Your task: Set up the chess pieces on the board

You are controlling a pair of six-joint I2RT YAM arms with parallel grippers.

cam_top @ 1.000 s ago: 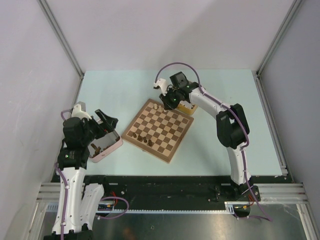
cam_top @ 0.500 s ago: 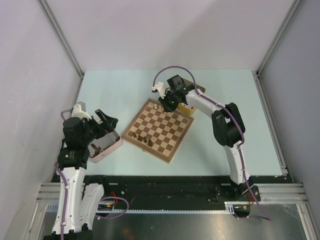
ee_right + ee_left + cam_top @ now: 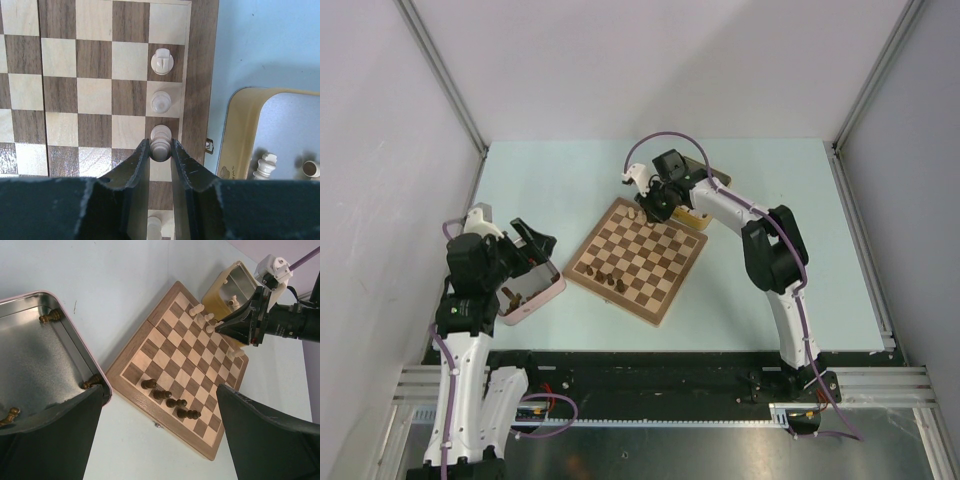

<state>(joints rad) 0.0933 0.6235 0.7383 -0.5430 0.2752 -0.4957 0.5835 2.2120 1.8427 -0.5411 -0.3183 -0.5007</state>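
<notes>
Right fingers grip a pale piece on board atop pale-blue table.

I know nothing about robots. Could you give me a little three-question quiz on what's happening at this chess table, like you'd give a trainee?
1. True or false: the left gripper is gripping a dark piece.
2. What sits between the fingers of the right gripper? A) a pale piece B) a dark piece C) nothing
3. How many dark pieces stand on the board?

Key:
1. False; it is open and holds nothing.
2. A
3. Four
</notes>
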